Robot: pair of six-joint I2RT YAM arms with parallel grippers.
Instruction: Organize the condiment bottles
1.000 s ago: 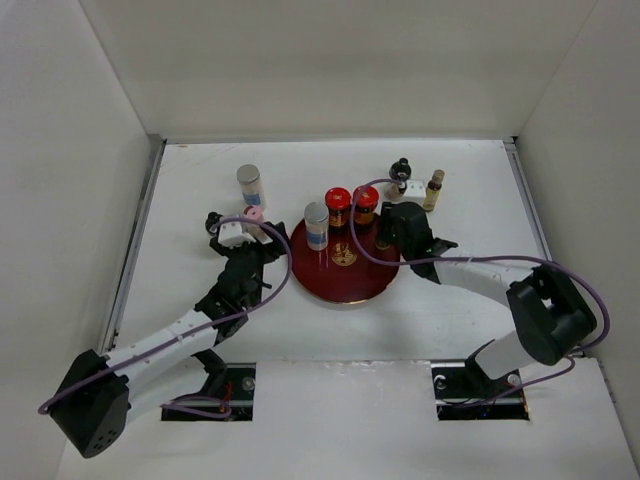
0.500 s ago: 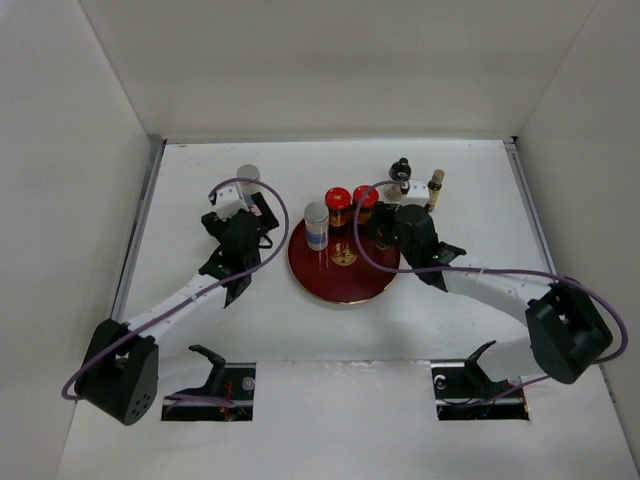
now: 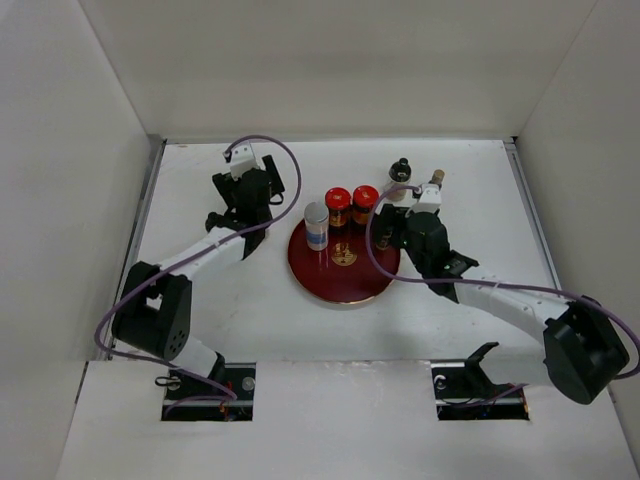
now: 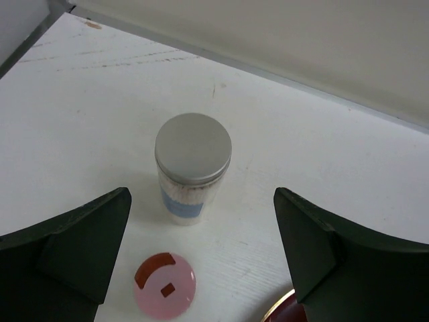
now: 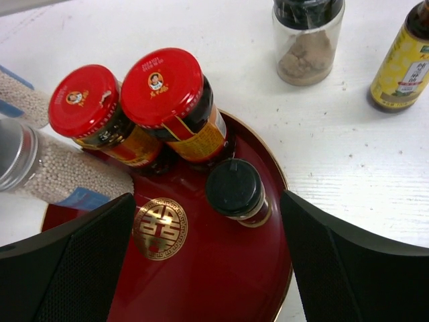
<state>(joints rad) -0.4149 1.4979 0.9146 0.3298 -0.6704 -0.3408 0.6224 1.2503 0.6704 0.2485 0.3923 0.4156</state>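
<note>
- Tray [image 3: 345, 285]: dark red, round, mid-table. Four bottles crowd far half. Risk: nudge shifts whole cluster.
- Left gripper [image 4: 201, 221]: jaws wide, empty, above silver-capped jar [image 4: 192, 168], off tray on left. Risk: closing clips pink-capped bottle [image 4: 165, 294] just beside it; tall jar may tip.
- Right gripper [image 5: 208, 221]: jaws wide, empty, above tray. Risk: descending finger strikes red-capped jars [image 5: 169, 86], packed close.
- Second silver-capped jar [image 5: 17, 151]: on tray, left side.
- Black-capped jar [image 5: 307, 33], amber bottle [image 5: 409, 60]: off tray, right, unsorted.
- Small black-capped bottle [image 5: 234, 189]: near tray rim, likely easily pushed off.
</note>
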